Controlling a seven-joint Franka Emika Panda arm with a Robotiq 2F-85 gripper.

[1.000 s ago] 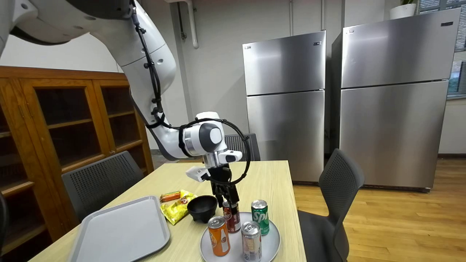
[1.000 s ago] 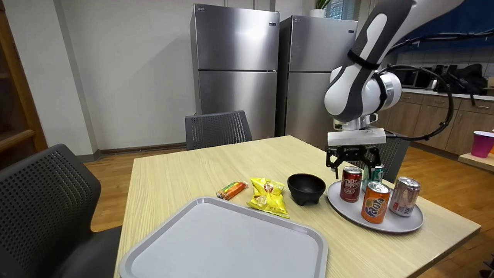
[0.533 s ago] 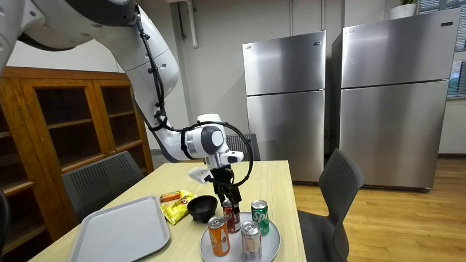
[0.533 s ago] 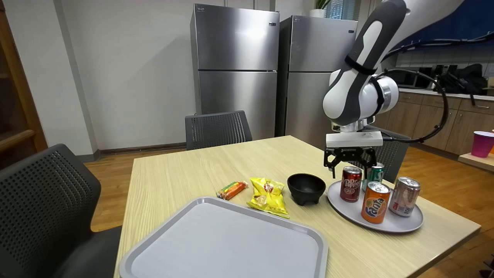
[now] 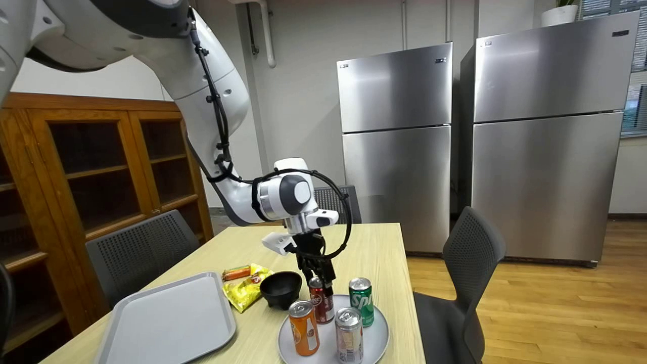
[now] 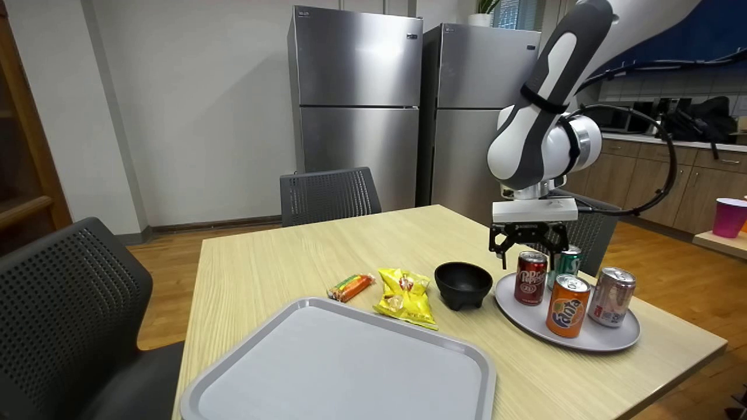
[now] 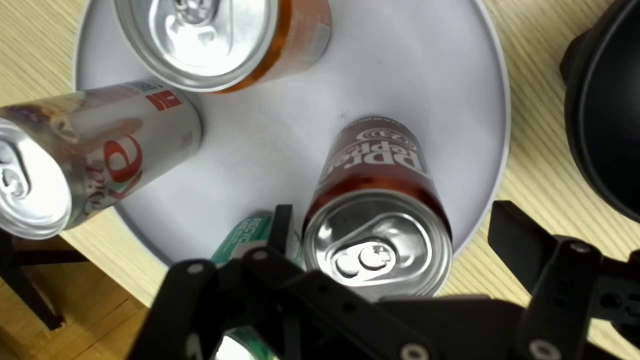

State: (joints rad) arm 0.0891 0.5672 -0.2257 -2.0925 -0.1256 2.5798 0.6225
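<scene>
Two black fingers [image 7: 520,245] stand apart on either side of a dark red can [image 7: 377,215]; the gripper [image 7: 392,227] is released and grasps nothing. One fingertip looks closer to the can than its partner, so an off-centre squeeze could shove or tip it on the smooth plate [image 7: 440,65]. A green can [image 7: 245,240] sits partly hidden behind that closer finger, and a careless descent could knock it over. The red can itself stands upright near the plate's edge, shiny, silver lid uppermost, white "Dr Pepper" lettering on its side. Farther across the plate stand an orange can [image 7: 285,45] and a silver can [image 7: 105,155]; then come a black bowl [image 6: 463,286], a yellow snack bag [image 6: 404,296], a grey tray [image 6: 344,361] and, at the back, a fridge [image 6: 359,111].
</scene>
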